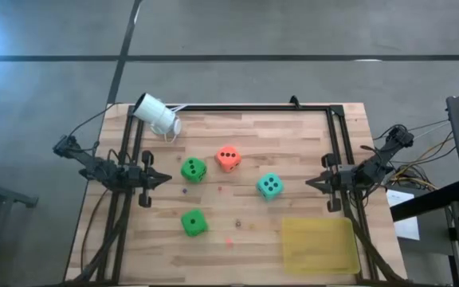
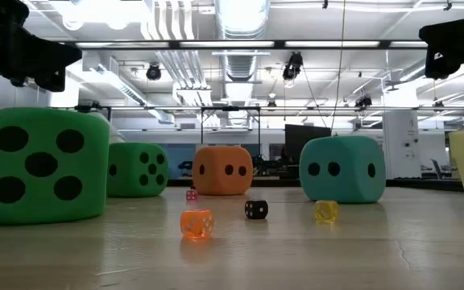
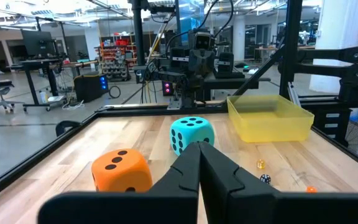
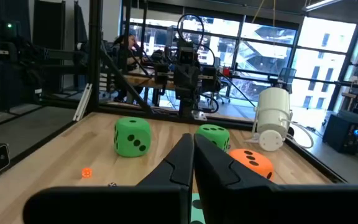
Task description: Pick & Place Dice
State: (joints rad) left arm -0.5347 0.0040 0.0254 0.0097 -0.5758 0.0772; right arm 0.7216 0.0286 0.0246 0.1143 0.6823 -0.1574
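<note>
High view: left gripper (image 1: 162, 178) and right gripper (image 1: 309, 182) parked at opposite table edges, fingers pinched together, holding nothing. Dice scattered mid-table: green (image 1: 194, 169), orange (image 1: 228, 159), teal (image 1: 269, 186), second green (image 1: 194, 223). Yellow tray (image 1: 319, 245) at near right corner, likely drop spot.

Low view: dice well apart, open room around each.

Wrist views: both fingertips meet, no load.

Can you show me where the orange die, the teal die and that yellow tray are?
Orange die (image 1: 228, 159), high view, on its top face with the pips.
Teal die (image 1: 269, 186), high view, on its top face.
Yellow tray (image 1: 319, 263), high view, on its near rim.
</note>
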